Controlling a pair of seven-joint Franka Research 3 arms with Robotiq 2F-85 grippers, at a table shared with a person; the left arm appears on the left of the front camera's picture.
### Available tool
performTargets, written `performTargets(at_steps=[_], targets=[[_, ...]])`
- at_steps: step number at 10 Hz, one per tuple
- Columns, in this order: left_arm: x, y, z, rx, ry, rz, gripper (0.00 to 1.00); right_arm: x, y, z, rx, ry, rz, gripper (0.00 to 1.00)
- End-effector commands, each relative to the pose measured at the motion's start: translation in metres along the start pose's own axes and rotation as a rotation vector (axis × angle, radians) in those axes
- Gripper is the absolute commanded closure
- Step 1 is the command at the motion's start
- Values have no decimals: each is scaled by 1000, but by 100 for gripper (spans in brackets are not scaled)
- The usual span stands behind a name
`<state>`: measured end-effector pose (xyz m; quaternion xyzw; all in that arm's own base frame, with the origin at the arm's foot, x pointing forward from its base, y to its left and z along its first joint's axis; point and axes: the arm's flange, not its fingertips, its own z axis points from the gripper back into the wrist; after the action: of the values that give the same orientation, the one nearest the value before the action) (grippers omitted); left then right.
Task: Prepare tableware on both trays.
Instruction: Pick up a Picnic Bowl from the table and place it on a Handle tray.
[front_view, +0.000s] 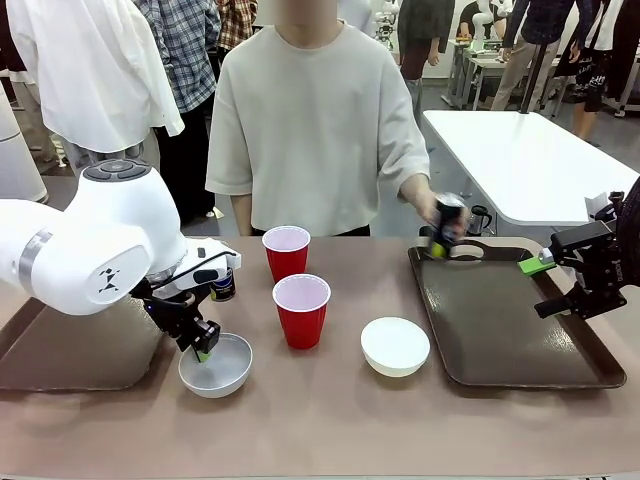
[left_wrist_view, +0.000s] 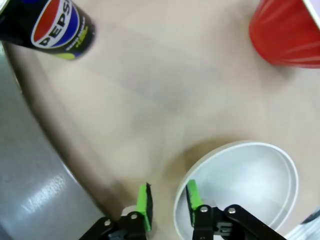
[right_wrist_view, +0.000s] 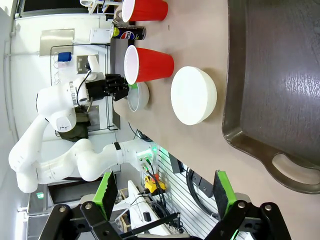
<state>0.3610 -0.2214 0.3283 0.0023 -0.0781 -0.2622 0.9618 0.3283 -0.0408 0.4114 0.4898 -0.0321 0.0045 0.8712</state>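
Now my left end effector (front_view: 204, 352) is closing on the left white bowl (front_view: 226, 372) at its rim, on the counter (front_view: 330, 425) beside the left tray (front_view: 70, 352); next I'd lift it over that tray's raised edge

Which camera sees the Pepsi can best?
The left wrist view: the Pepsi can is close and big, and its logo reads clearly, though one end is cut off. In the front view the can is partly hidden behind the left arm. In the right wrist view it is small and far off.
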Motion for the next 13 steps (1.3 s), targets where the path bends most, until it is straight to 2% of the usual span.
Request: performTargets(at_steps=[1,5,8,10,11,12,13], targets=[[-7,-5,-5,47,27,58,97,3,-1,-1,32,-13,20,0],[-8,3,9,0,55,59,100,3,-1,-1,32,-13,20,0],[6,14,86,-1,22,115,100,3,-1,-1,32,-13,20,0],[20,24,132,-43,-20,206,100,3,-1,-1,32,-13,20,0],[26,27,143,-52,-63,296,100,3,-1,-1,32,-13,20,0],[27,27,156,-98,-87,461,100,3,-1,-1,32,-13,20,0],[20,28,143,-38,-40,194,100,3,-1,-1,32,-13,20,0]])
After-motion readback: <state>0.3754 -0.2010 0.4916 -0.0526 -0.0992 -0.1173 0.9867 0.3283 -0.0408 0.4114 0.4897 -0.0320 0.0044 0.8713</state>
